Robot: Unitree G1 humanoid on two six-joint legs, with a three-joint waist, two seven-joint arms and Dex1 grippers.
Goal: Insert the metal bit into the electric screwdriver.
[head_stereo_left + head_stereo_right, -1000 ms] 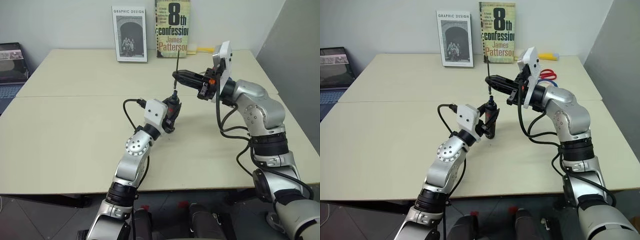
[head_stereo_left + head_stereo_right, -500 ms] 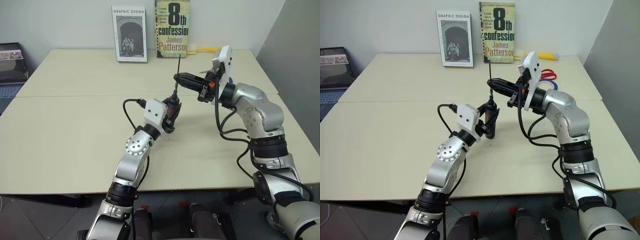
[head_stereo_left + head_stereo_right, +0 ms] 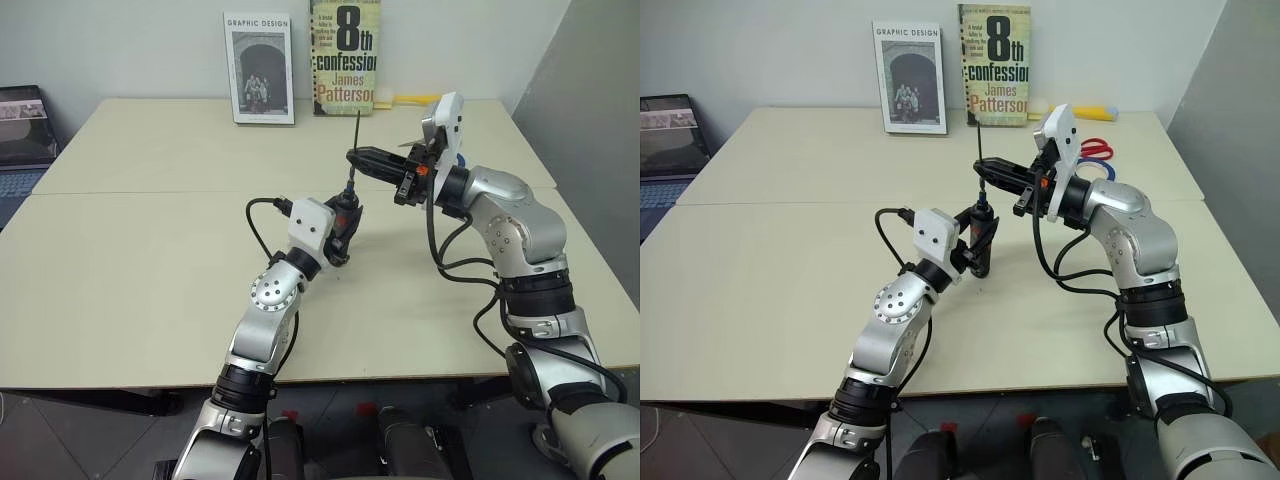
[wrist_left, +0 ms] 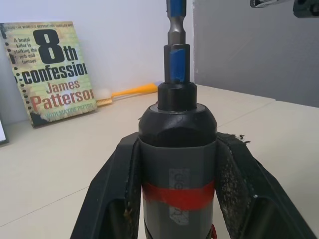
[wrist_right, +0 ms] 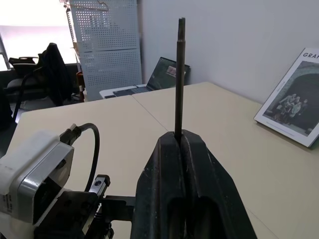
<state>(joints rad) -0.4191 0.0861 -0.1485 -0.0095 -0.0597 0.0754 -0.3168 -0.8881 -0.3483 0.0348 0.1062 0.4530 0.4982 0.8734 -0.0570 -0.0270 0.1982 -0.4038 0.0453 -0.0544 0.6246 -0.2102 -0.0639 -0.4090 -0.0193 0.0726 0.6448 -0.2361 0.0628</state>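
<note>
Landmark throughout: the slim black pen-shaped electric screwdriver (image 3: 345, 218) with its red band, standing upright over the middle of the pale beige worktop (image 3: 150, 260).

To its left in the head views, at the worktop's far left edge, a dark laptop (image 3: 20, 130) is cut off by the frame. Behind and left of the screwdriver a grey "Graphic Design" book (image 3: 259, 68) leans on the wall; directly behind it stands the "8th Confession" paperback (image 3: 345, 57).

The left claw (image 3: 343, 232) is clamped on the screwdriver's body. The left wrist view gives what the head views cannot: both black fingers (image 4: 107, 199) pressed against the barrel at the red band, and a blue-marked hex shank rising out of the screwdriver's collar, its top cut off by the frame. Whether it is fully seated cannot be told.

Just above the screwdriver, the thin dark grey metal bit (image 3: 355, 140) stands near-vertical, pinched near its lower half by the closed right claw (image 3: 353, 156), which reaches in from the right. From the head views the bit's lower end meets the screwdriver's tip, but the joint is too small to make out. The right wrist view shows the bit's upper length rising from between the shut fingers (image 5: 164, 174), while its lower part is hidden behind them.

Right of and behind the screwdriver, red-handled scissors (image 3: 1095, 150) lie partly hidden behind the right wrist, with a yellow-handled brush (image 3: 1095, 112) by the wall.
</note>
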